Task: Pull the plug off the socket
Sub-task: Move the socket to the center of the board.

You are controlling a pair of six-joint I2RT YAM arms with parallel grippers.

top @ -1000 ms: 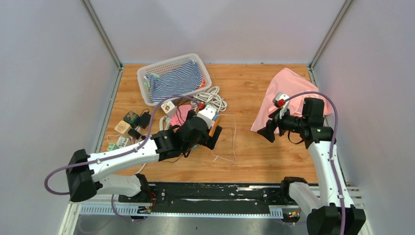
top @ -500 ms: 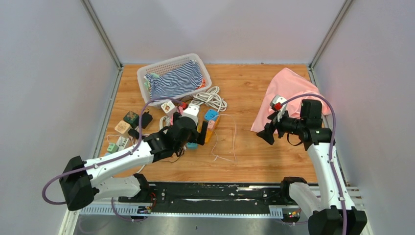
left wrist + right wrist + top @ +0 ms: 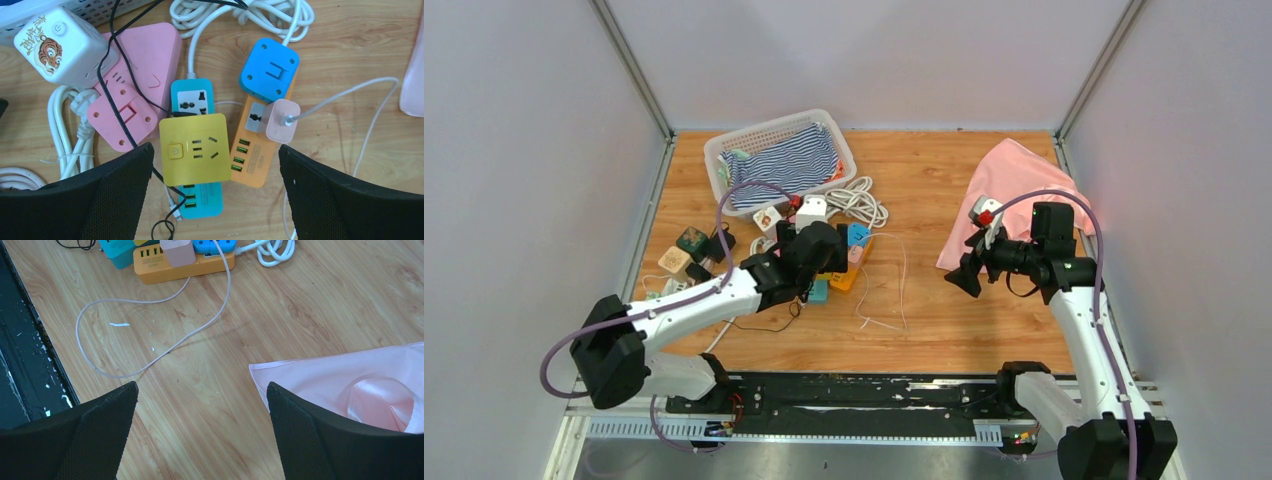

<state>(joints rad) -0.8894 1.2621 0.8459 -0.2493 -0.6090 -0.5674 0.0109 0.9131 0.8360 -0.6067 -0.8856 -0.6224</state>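
From above, your left tool [image 3: 822, 262] hung over the cluster of power strips on the left of the desk [image 3: 944, 330]. The right tool [image 3: 960, 279] hovered well apart from it, beside the pink cloth [image 3: 1014, 175]. Neither tool had hold of anything.

In the left wrist view, the left tool [image 3: 215, 150] stood spread wide and empty. The yellow adapter [image 3: 195, 147] lay between its fingers. The pale pink plug [image 3: 281, 120] was off to the right, seated in the orange strip [image 3: 252, 155] just below the blue adapter [image 3: 269, 67]. You needed to go down to the yellow adapter, then close on its body, and pull straight out along the pins. The light strip was likely to lift with it.

In the right wrist view, the right tool [image 3: 200, 390] was also fully spread and empty. The yellow adapter and its strip [image 3: 190, 264] sat at the top edge, so that arm could have pinned the strip.
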